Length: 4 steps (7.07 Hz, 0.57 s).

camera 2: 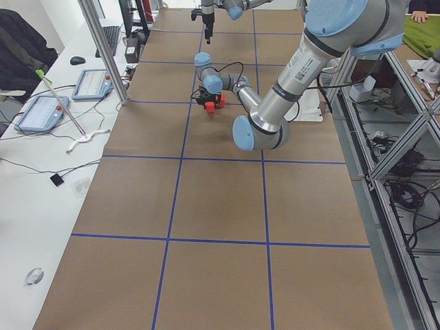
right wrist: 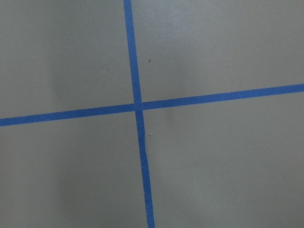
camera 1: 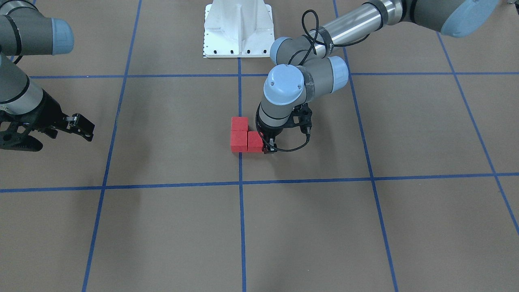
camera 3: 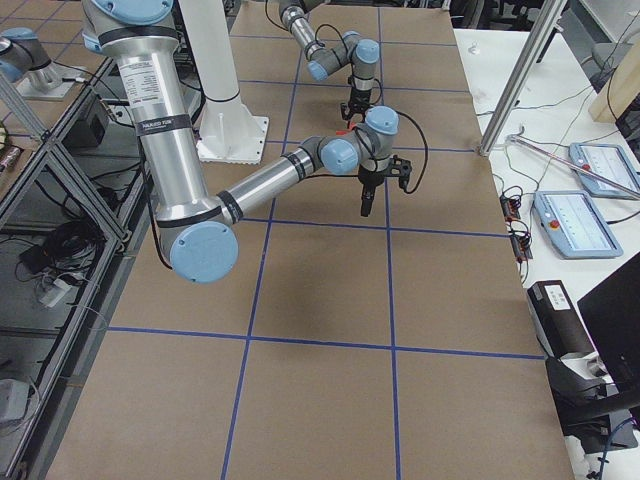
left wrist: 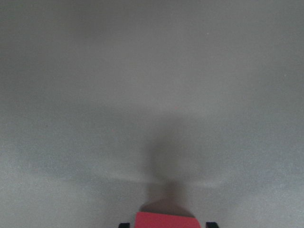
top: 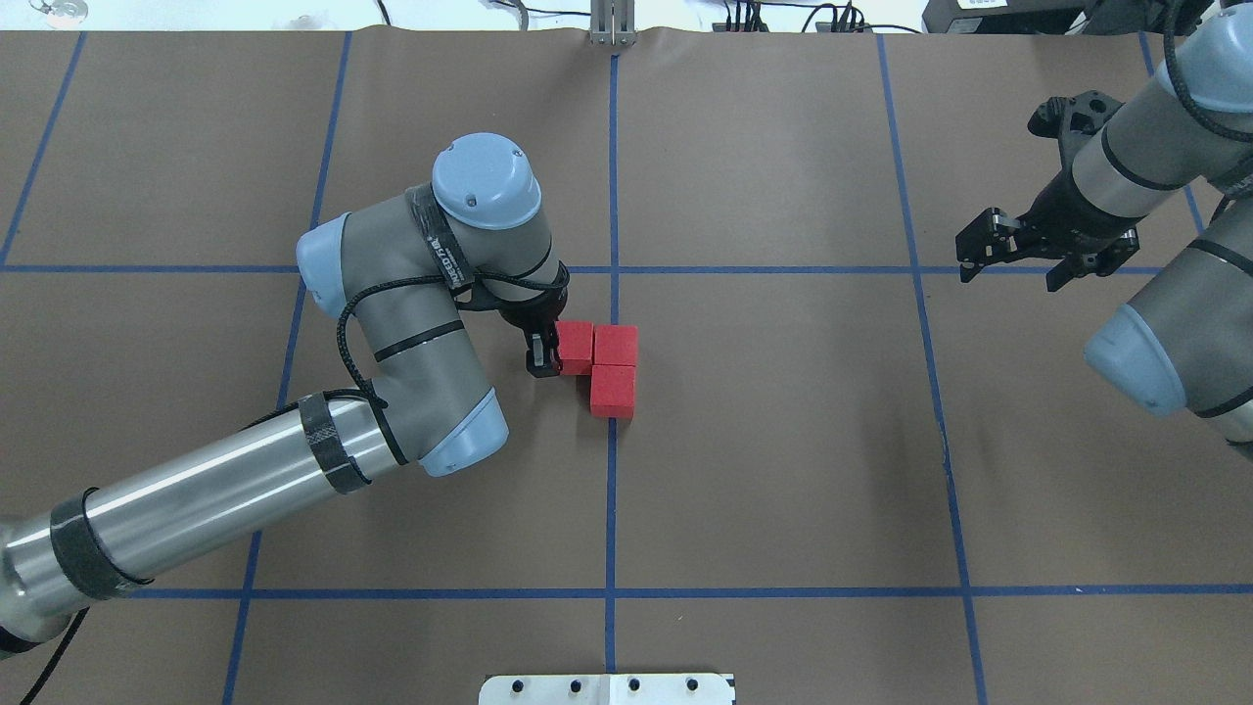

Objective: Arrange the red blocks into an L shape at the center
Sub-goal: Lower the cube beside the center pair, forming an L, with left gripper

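I count three red blocks [top: 614,390], all at the middle blue line. There are two arms, the left arm [top: 196,499] and the right arm [top: 1165,323]. That gives two grippers, the left gripper [top: 543,354] and the right gripper [top: 1013,257]. One white base plate [camera 1: 237,28] sits between the arms. On the bench beyond the table's far side I make out two tablets [camera 2: 41,112] and one mouse [camera 2: 78,60].

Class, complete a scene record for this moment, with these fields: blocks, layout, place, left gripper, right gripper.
blocks: three red blocks
layout: touching, forming an L
place: the center, on the middle blue tape line
left gripper: low, fingers either side of the end block; grip unclear
right gripper: open, empty, far from the blocks
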Available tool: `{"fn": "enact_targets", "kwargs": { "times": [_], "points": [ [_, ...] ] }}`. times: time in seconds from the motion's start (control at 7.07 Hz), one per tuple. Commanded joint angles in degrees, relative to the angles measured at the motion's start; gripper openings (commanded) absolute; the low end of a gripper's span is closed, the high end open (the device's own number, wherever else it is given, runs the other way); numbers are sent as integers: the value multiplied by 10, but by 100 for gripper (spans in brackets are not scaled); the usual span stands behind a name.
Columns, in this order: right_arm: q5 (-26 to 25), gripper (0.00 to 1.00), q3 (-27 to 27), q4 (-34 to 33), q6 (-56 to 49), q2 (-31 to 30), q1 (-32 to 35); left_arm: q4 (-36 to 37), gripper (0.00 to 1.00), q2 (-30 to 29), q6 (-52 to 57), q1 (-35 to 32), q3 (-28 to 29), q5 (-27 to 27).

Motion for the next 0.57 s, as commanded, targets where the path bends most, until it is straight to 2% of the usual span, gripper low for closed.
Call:
{"fn": "enact_targets", "kwargs": {
  "times": [0.0, 0.42],
  "points": [
    [0, 100, 0, 0, 0, 0, 0, -1, 0, 0, 0, 0, -1, -9],
    [-1, 100, 0, 0, 1, 0, 0, -1, 0, 1, 0, 0, 2, -9]
  ]
}}
